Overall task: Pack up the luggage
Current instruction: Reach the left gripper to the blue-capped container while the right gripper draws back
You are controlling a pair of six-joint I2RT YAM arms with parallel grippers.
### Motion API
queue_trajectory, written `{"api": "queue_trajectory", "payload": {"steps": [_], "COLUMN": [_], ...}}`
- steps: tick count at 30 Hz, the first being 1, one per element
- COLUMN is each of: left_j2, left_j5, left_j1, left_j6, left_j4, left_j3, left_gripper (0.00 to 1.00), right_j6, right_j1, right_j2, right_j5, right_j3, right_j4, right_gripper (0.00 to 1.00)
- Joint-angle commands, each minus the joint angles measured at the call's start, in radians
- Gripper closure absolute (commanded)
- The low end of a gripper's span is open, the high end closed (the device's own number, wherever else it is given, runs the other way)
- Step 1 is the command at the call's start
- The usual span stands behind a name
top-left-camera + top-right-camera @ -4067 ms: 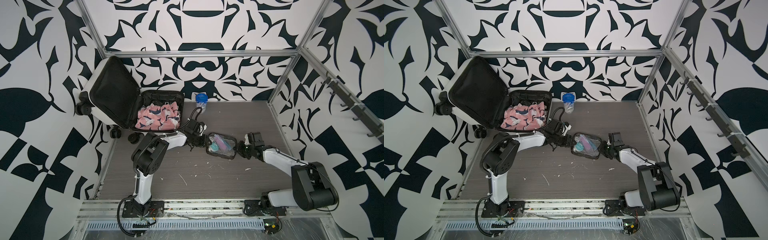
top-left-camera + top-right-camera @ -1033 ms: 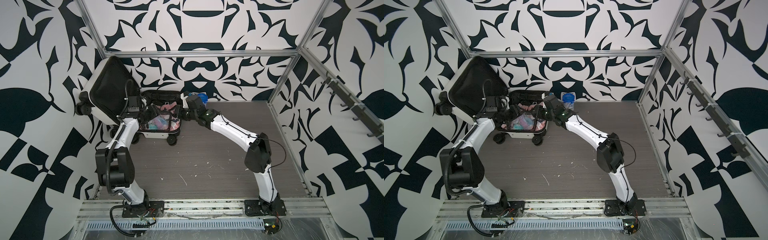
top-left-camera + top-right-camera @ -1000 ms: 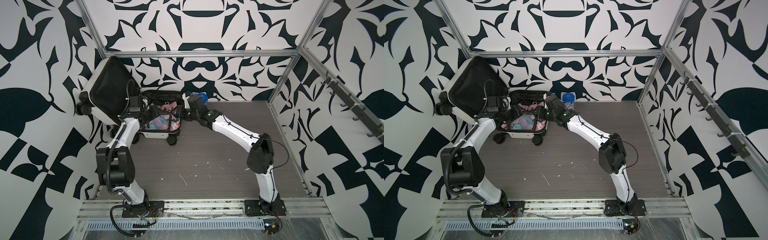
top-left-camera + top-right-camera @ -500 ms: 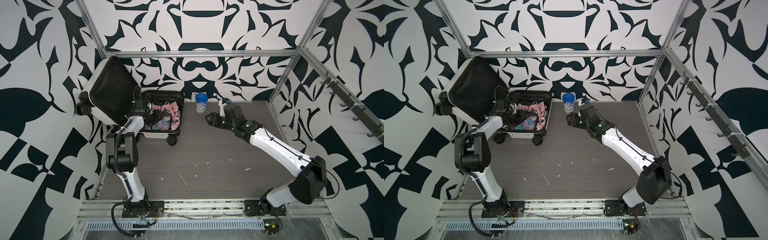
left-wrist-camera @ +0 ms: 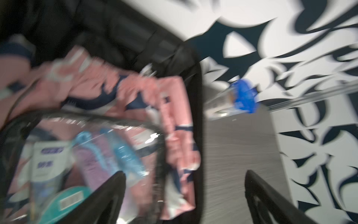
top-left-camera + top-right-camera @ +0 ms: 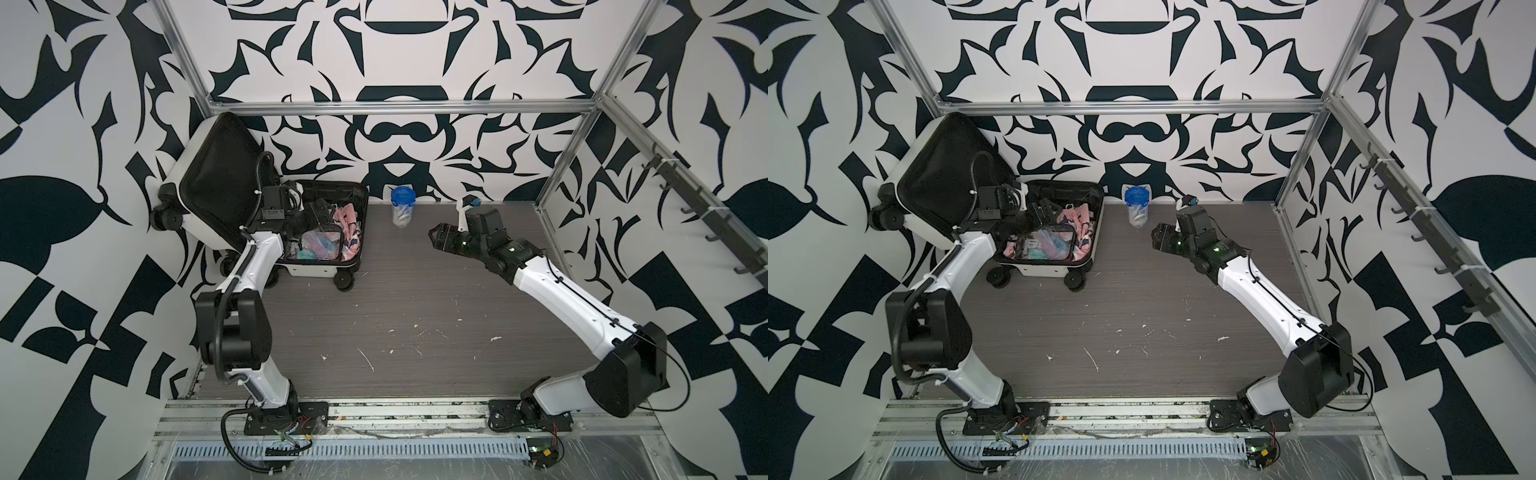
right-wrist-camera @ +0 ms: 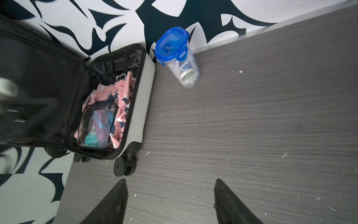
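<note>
Jaws apart and empty on left gripper and right gripper. Blue-lidded container stands upright just beside the luggage, ahead of the right gripper; that arm looks nearer.

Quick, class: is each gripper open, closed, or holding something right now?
Left gripper: open, holding nothing.
Right gripper: open, holding nothing.

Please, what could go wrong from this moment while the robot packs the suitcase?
1. The tall blue-lidded container stands alone close to the luggage; the open right claw could tip it when reaching in.
2. The clear pouch lies on top of the pink clothes, so the lid may catch on it when closing.
3. The open left claw hangs close over the pouch and could snag it.
</note>
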Motion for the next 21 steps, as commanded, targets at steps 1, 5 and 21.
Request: {"api": "queue_trajectory", "payload": {"steps": [1,5,21], "left_j2": [-0.073,-0.084,-0.023], "left_j5": [0.065,0.086,-0.159], "left_j1": [-0.035,-0.088,-0.359], "left_j6": [0.04,0.057,0.255], "left_j4": [0.124,0.166,0.144], "left_j3": [-0.033,-0.029,-0.012], "left_gripper": [0.01,0.01,0.01], "right_j6": [-0.041,-0.049,-0.091], "right_j1": [-0.007,-0.022,-0.033], "right_j2": [-0.016,-0.016,0.181], "right_j5": [0.031,0.065,0.059], "right_j3": [0.034,0.044,0.229], "right_j4": [-0.031,-0.077,-0.168], "right_gripper": [0.28,0.28,0.3]}}
